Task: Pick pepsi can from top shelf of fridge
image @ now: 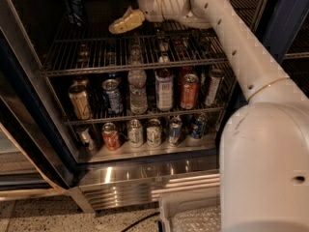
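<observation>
Inside the fridge (34, 129), the gripper (125, 8) hangs above the top shelf (130, 69) – spread and empty, one pale jaw plain to see, the other all but cut off by the upper edge of the view. The pepsi can (72, 4) stands upright to its left and farther back, near the gripper but clear of it, alone at the rear corner of the rack close to the side wall. The arm (241, 52) comes in from the right, slanting across the doorway just above the rack.

Below the gripper, two lower racks carry a crowd of drinks, among them an orange-red can (189, 91), a blue can (112, 95) and a clear bottle (137, 88). None of these is the target.

The chief hazard looks to be a knock. The can sits on thin bars with nothing beside it to steady it, so a jaw arriving sidelong or off-centre could tip it; once down, it would likely roll against the wall – out of easy reach. A low approach could snag a jaw in the bars. A pinch taken high near the lid, or only partly round the smooth body, might slip as the can is lifted. The arm also runs near the right door frame and could brush it on the way out.
</observation>
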Robot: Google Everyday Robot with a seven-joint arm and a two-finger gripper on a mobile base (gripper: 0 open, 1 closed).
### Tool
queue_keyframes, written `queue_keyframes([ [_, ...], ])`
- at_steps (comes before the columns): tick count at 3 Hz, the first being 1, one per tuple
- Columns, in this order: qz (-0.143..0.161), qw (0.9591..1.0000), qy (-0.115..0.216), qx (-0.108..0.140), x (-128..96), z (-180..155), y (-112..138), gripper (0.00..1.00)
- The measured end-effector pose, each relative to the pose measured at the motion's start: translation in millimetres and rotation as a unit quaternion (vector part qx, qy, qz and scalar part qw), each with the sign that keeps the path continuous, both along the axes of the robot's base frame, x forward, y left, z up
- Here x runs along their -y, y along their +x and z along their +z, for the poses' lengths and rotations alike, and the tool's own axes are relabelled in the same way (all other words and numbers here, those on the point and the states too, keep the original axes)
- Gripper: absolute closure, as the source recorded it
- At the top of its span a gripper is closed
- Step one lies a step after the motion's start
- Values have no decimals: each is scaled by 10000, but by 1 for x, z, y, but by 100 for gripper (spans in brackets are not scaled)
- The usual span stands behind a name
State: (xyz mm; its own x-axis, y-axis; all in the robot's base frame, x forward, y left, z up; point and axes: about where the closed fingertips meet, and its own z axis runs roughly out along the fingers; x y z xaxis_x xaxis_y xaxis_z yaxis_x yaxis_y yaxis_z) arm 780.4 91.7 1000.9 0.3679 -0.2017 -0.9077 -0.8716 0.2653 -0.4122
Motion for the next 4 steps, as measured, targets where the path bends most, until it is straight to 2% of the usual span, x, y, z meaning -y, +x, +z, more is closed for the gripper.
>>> queue_keyframes([
  [2, -65, 9999, 69, 36, 0, 7, 1, 0],
  [3, -92, 9990, 429, -90, -16, 6, -3, 0],
  [4, -320, 9955, 837, -319, -33, 5, -10, 0],
])
